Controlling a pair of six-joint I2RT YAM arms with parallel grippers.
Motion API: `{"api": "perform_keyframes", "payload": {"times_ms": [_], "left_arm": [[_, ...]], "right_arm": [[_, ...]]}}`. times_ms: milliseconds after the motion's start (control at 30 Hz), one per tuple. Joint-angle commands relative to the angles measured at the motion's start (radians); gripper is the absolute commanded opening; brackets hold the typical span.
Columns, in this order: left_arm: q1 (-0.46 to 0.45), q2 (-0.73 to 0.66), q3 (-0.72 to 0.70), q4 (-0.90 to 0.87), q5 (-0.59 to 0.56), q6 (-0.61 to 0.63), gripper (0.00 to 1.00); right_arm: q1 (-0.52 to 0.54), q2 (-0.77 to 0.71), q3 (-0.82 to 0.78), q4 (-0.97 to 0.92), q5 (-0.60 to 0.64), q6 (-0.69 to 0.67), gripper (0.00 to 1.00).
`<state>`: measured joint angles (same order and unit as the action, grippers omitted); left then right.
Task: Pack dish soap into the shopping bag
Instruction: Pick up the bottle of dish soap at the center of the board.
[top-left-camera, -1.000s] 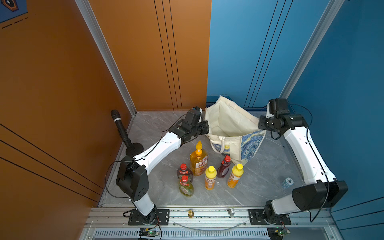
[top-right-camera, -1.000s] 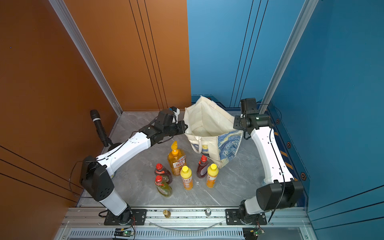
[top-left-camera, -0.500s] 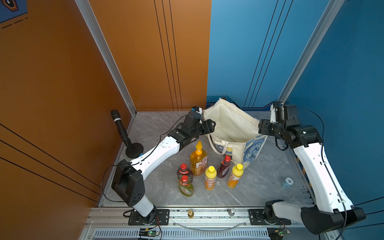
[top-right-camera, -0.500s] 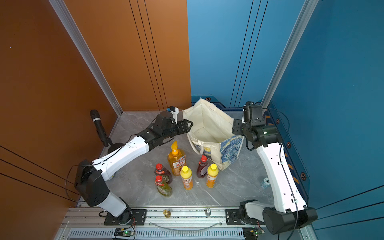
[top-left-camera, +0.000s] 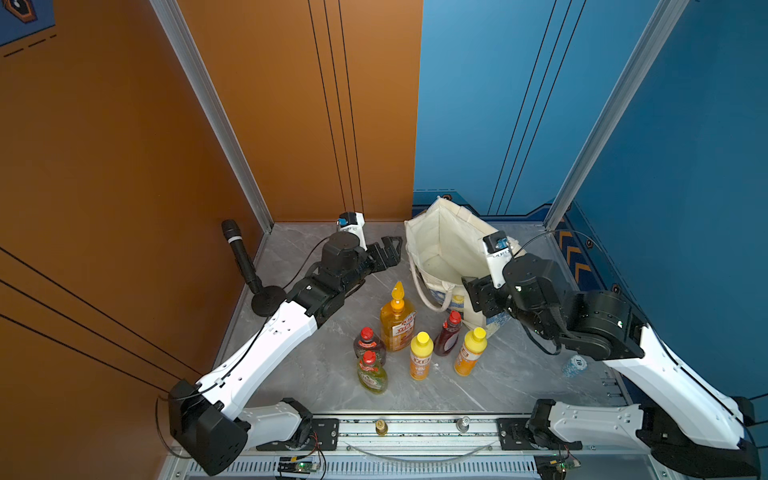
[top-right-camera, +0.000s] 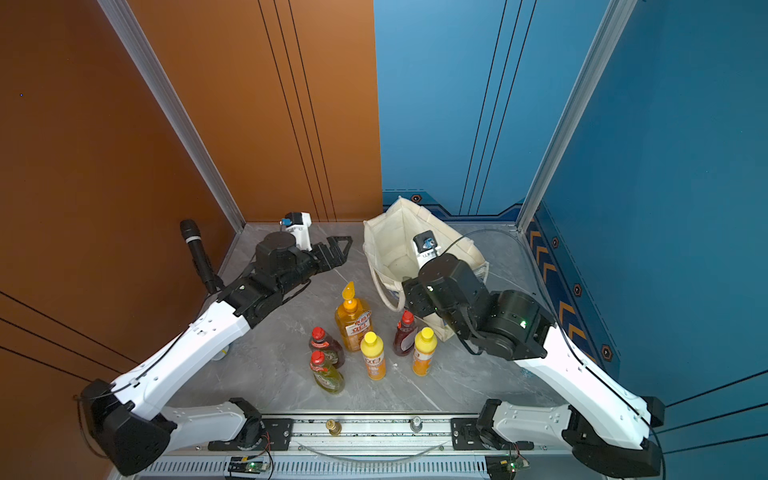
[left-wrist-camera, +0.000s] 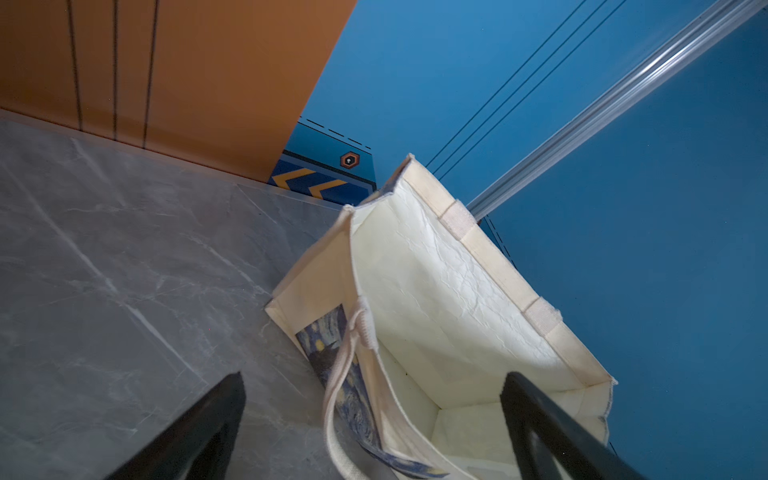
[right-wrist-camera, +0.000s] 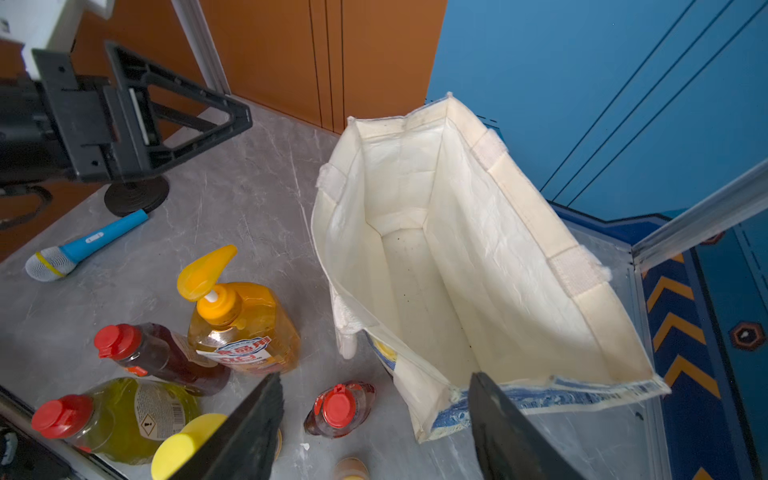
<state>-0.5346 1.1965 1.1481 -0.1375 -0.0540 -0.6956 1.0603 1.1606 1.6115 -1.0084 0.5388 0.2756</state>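
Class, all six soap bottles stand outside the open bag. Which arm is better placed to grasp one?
Likely the right: the open right gripper hangs near the dark red bottle beside the shopping bag; the left gripper sits farther back.

Six dish soap bottles (top-left-camera: 397, 322) — one shopping bag (top-left-camera: 451, 243) — two microphones (top-left-camera: 240, 254).

**Shopping bag** (top-left-camera: 446, 239): cream fabric tote, blue-and-yellow swirl print outside, cream loop handles. It is stood on its base at the far side of the tabletop (top-left-camera: 478, 386), mouth open (pale crinkled lining is seen down to the bottom).

**Dish soap:** six bottles, all upright, grouped just in front of the bag.
- The orange pump bottle (top-left-camera: 397, 322) is set at the back.
- The dark red bottle (top-left-camera: 368, 345) is set beside the pump bottle.
- The second dark red bottle (top-left-camera: 446, 338) is set nearest the bag.
- The yellow-capped orange bottle (top-left-camera: 421, 357) and its twin (top-left-camera: 468, 353) are placed forward.
- The yellow-green bottle (top-left-camera: 372, 376), red-capped, is placed frontmost.
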Motion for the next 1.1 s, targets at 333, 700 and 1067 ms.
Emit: {"api": "perform_keyframes", "payload": {"times_ms": [333,700,1067], "left_arm": [[0.191,-0.283,-0.232,-0.101,-0.084,0.028,0.98],[0.239,-0.386,-0.307,-0.094,-0.107,0.013,0.98],[0.251,-0.367,-0.323,-0.059,-0.074,-0.007,0.98]], "right_arm": [[0.233,0.181,-0.128,0.212,0.109,0.076,0.80],[0.274,0.221,-0.206,0.334,0.077,0.079,0.81],[0.105,0.169,-0.365,0.535,-0.134,0.132,0.73]]}}
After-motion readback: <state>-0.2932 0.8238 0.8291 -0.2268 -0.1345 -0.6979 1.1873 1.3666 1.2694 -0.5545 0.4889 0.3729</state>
